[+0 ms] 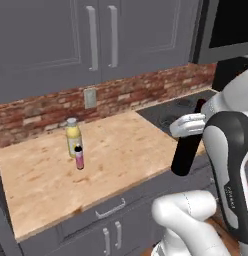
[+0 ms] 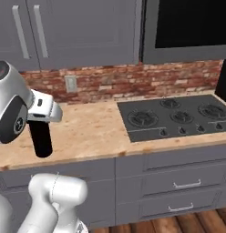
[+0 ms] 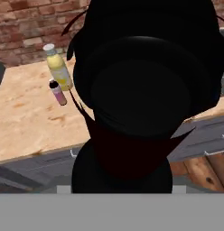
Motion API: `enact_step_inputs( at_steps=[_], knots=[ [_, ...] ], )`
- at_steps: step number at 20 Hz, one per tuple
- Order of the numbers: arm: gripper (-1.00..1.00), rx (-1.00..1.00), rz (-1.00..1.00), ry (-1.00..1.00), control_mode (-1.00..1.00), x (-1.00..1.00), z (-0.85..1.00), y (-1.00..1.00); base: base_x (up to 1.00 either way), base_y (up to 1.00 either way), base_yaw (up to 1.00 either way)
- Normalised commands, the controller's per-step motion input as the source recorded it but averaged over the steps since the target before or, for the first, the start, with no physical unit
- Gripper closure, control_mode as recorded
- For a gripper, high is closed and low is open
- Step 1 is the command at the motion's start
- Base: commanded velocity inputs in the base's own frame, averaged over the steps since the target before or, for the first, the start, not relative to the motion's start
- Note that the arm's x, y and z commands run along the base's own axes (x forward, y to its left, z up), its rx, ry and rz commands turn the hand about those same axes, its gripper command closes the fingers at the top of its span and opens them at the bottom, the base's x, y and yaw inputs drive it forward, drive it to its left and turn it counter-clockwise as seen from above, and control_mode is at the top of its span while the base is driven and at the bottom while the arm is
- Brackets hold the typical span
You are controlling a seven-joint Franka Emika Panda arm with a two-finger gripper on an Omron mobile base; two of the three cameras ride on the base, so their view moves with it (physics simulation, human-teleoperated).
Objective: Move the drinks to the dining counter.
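Observation:
My gripper (image 1: 189, 125) (image 2: 42, 111) is shut on the tall black wine bottle (image 1: 187, 152) (image 2: 41, 138), gripping it near the top. The bottle hangs tilted in the air at the front edge of the wood counter (image 1: 41, 180). In the hand view the wine bottle (image 3: 132, 99) looms dark and close, hiding the fingers. The yellow bottle with a pale cap (image 1: 73, 136) (image 3: 58, 70) stands further back on the left. The small pink bottle with a dark cap (image 1: 79, 157) (image 3: 58, 93) is just in front of it. The dining counter is out of view.
A black cooktop (image 2: 174, 116) (image 1: 168, 114) is set into the counter to the right. Behind runs a brick backsplash (image 2: 105, 82) with an outlet (image 1: 90, 98), under grey wall cabinets (image 1: 71, 35). A dark appliance (image 2: 187, 22) hangs over the cooktop. Grey drawers (image 2: 178, 182) sit below.

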Motion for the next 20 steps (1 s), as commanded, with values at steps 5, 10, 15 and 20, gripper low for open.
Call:
enact_step_inputs(
  at_steps=[5, 10, 15, 20],
  knots=[
    [1.00, 0.00, 0.00, 0.00, 1.00, 0.00, 0.00, 0.00, 0.00, 0.00, -0.99],
    [1.00, 0.00, 0.00, 0.00, 1.00, 0.00, 0.00, 0.00, 0.00, 0.00, -1.00],
    [1.00, 0.00, 0.00, 0.00, 1.00, 0.00, 0.00, 0.00, 0.00, 0.00, -1.00],
    [1.00, 0.00, 0.00, 0.00, 1.00, 0.00, 0.00, 0.00, 0.00, 0.00, -1.00]
  ],
)
